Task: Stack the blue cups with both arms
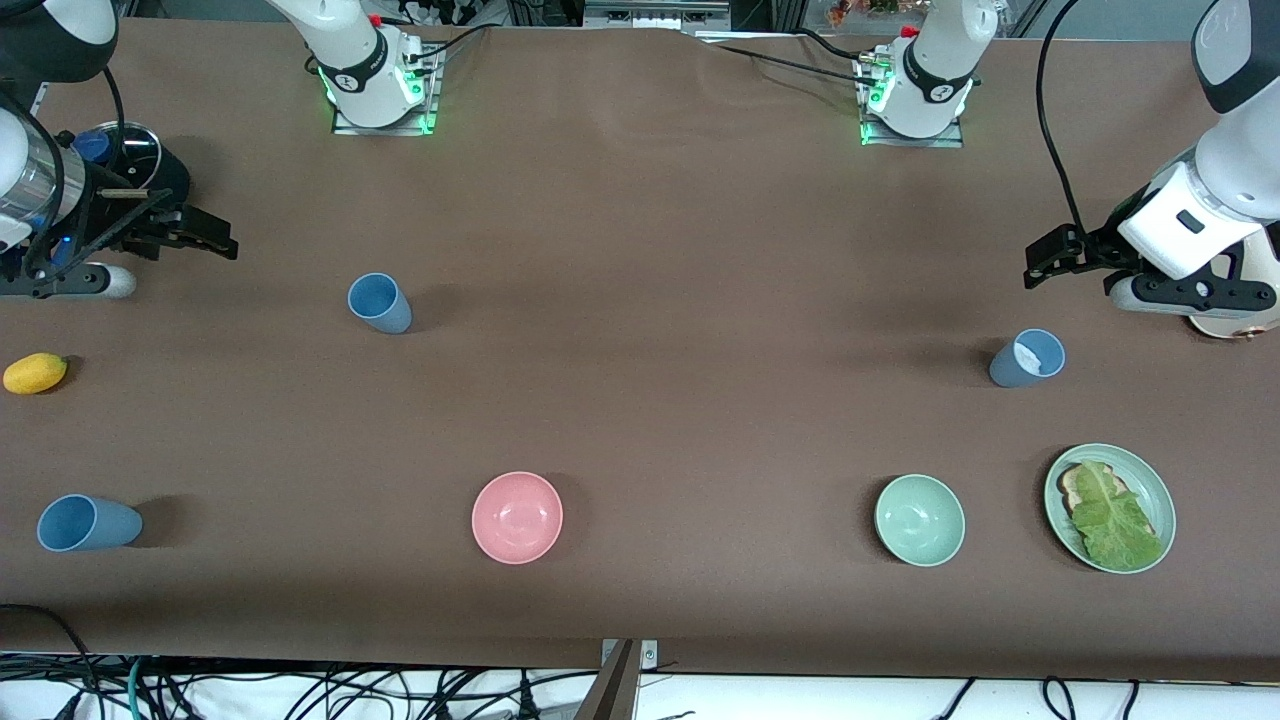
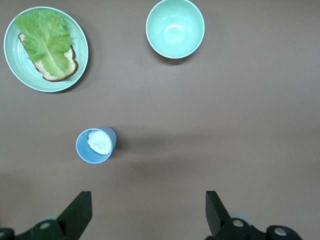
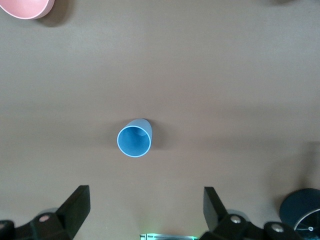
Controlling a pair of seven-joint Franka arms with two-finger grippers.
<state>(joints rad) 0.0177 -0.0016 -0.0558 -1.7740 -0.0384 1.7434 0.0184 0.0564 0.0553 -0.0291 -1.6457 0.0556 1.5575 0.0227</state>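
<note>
A sky-blue cup stands toward the right arm's end of the table and also shows in the right wrist view. A second sky-blue cup stands nearer the front camera at that same end. A greyer blue cup with a whitish inside stands toward the left arm's end and also shows in the left wrist view. My right gripper is open and empty, above the table, apart from the first cup. My left gripper is open and empty, above the table, apart from the greyer cup.
A pink bowl, a pale green bowl and a green plate with bread and lettuce sit near the front edge. A yellow fruit and a dark round container are at the right arm's end.
</note>
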